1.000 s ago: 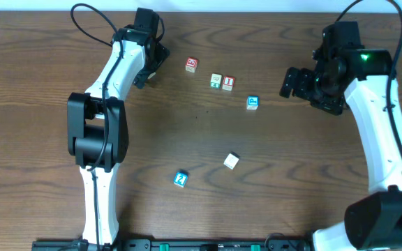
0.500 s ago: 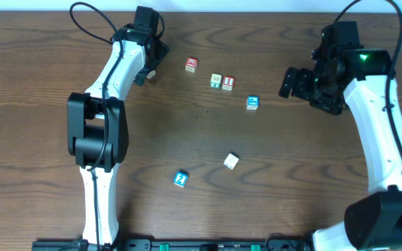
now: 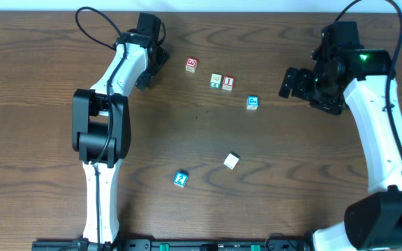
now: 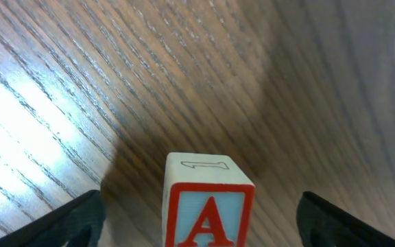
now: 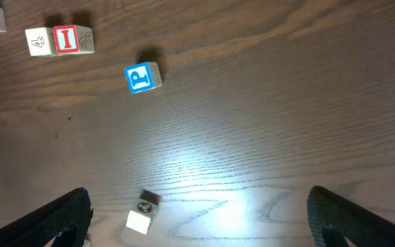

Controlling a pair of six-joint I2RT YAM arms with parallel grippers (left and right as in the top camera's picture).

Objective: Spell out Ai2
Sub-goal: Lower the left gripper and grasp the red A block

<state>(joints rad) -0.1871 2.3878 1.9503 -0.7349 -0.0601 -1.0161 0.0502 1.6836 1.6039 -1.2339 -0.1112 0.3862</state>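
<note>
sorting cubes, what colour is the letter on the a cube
Red on the A cube; clearest in left wrist view.

Dark wood-grain bench (image 5: 273,103). Right gripper (image 5: 201,230) high over it, black fingers (image 5: 53,219) set wide apart in the lower corners. Far side: red "I" cube (image 5: 65,39), touching a pale cube (image 5: 40,42) with a faint mark I can't read. Blue "P" cube (image 5: 142,77) near them, standing apart. Light cube (image 5: 141,216) with a dark symbol, close in, between the fingers, untouched.
</note>
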